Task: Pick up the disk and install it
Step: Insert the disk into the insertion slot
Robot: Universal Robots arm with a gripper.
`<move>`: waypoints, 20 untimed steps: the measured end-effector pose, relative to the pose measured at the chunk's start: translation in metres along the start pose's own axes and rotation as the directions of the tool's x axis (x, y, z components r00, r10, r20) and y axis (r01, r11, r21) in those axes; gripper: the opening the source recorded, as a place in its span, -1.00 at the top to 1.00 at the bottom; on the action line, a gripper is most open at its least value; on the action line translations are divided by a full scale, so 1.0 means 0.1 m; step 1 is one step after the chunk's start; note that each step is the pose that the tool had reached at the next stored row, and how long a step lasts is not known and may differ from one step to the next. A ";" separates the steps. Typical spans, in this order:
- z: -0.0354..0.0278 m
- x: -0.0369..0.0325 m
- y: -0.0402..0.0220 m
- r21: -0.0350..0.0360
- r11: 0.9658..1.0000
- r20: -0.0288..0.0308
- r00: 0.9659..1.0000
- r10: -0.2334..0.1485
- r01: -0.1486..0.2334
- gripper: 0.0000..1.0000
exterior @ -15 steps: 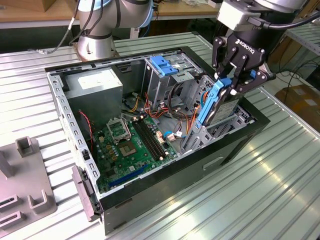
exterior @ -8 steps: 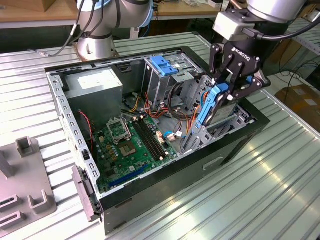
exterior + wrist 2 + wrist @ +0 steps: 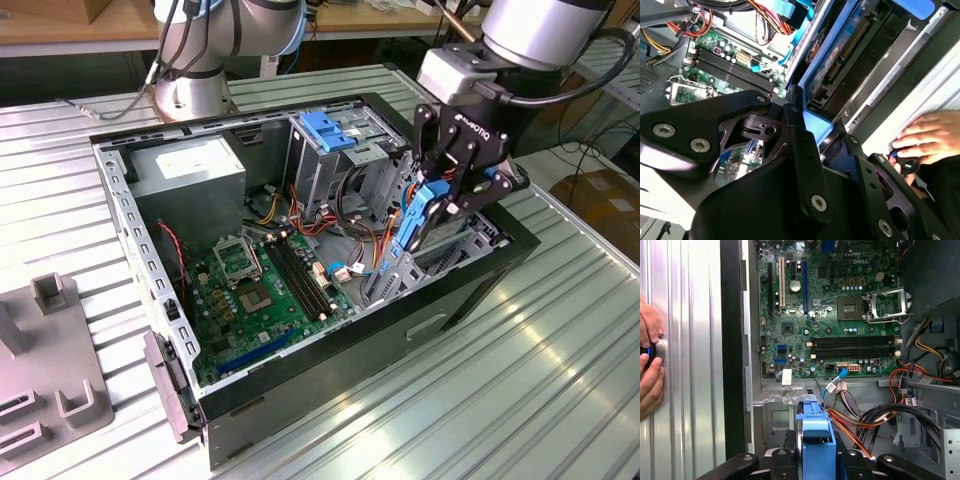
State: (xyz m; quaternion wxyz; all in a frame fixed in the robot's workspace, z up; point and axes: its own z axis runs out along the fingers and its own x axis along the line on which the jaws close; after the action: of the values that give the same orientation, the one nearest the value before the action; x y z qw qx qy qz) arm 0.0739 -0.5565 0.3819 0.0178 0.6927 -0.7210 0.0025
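White lettering runs along the side of the hand (image 3: 445,203), and a white word marks the motherboard (image 3: 830,315).

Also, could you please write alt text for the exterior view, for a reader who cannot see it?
A robot gripper grips the disk, upright in its blue frame, at the exterior view's right end of an open computer case with its green motherboard exposed. The case rests on a ribbed metal table.

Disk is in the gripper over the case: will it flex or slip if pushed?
Probably stiff: the disk is a metal slab held on edge by the gripper. Its blue plastic frame may give or slide in the grip. Likely dense for its size.
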 end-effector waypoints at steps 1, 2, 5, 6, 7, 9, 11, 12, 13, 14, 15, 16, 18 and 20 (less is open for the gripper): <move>0.032 0.000 -0.001 -0.001 1.000 0.000 1.000 0.000 0.000 0.25; 0.050 0.000 -0.001 -0.001 1.000 0.000 1.000 0.000 0.000 0.25; 0.105 0.001 -0.003 -0.002 1.000 0.000 1.000 0.000 0.000 0.25; 0.133 0.000 -0.003 -0.003 1.000 0.000 1.000 0.000 0.000 0.25; 0.149 0.000 -0.004 -0.003 1.000 0.000 1.000 0.000 0.000 0.25; 0.176 -0.001 -0.005 -0.003 1.000 0.000 1.000 0.000 0.000 0.25; 0.179 -0.001 -0.005 -0.003 1.000 0.000 1.000 0.000 0.000 0.25; 0.179 -0.001 -0.005 -0.003 1.000 0.000 1.000 0.000 0.000 0.25; 0.179 -0.001 -0.005 -0.003 1.000 0.000 1.000 0.000 0.000 0.25; 0.179 -0.001 -0.005 -0.003 1.000 0.000 1.000 0.000 0.000 0.25; 0.180 -0.001 -0.005 -0.003 1.000 0.000 1.000 0.000 0.000 0.25; 0.179 -0.001 -0.005 -0.003 1.000 0.000 1.000 0.000 0.000 0.25; 0.180 -0.001 -0.005 -0.003 1.000 0.000 1.000 0.000 0.000 0.25; 0.180 -0.001 -0.005 -0.003 1.000 -0.001 1.000 0.000 0.000 0.24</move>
State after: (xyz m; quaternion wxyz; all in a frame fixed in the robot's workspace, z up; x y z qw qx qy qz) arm 0.0739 -0.5570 0.3639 0.0191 0.6927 -0.7210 0.0016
